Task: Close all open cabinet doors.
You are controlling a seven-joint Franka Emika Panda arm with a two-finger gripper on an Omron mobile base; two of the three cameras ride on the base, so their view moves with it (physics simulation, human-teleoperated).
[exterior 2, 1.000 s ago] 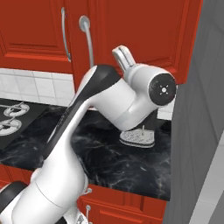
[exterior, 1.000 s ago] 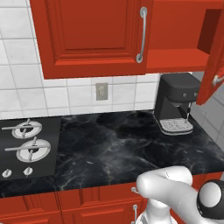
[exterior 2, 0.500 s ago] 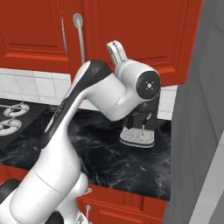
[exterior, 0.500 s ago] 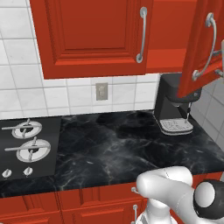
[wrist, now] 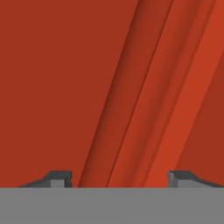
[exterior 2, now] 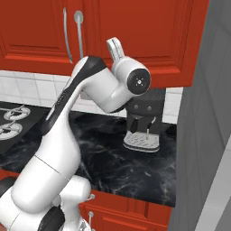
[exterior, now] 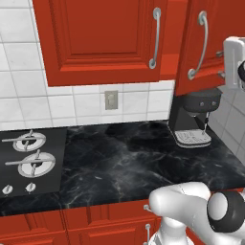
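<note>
Two red cabinet doors hang over the counter. The left door (exterior: 100, 38) lies flush, with its silver handle (exterior: 155, 38) at its right edge. The right door (exterior: 210, 28) stands slightly ajar at a slant, and its handle (exterior: 198, 45) is near its left edge. My gripper (exterior: 221, 64) is up against this door's face on the side away from the handle. In the right base view the gripper (exterior 2: 114, 46) rests on the red door (exterior 2: 149, 31). The hand view has the red raised panel (wrist: 131, 87) very close, with the gripper (wrist: 120, 179) open and nothing between its fingertips (wrist: 57, 178).
A dark coffee machine (exterior: 194, 119) stands on the black marble counter (exterior: 124, 162) below the right door. Gas burners (exterior: 28, 158) lie at the left. A wall outlet (exterior: 111, 99) sits on the white tiles. A tall grey panel (exterior 2: 203, 135) bounds the right side.
The right cabinet door has swung from wide open to nearly flush. My hand followed it inward along its face, and the fingers stayed open.
</note>
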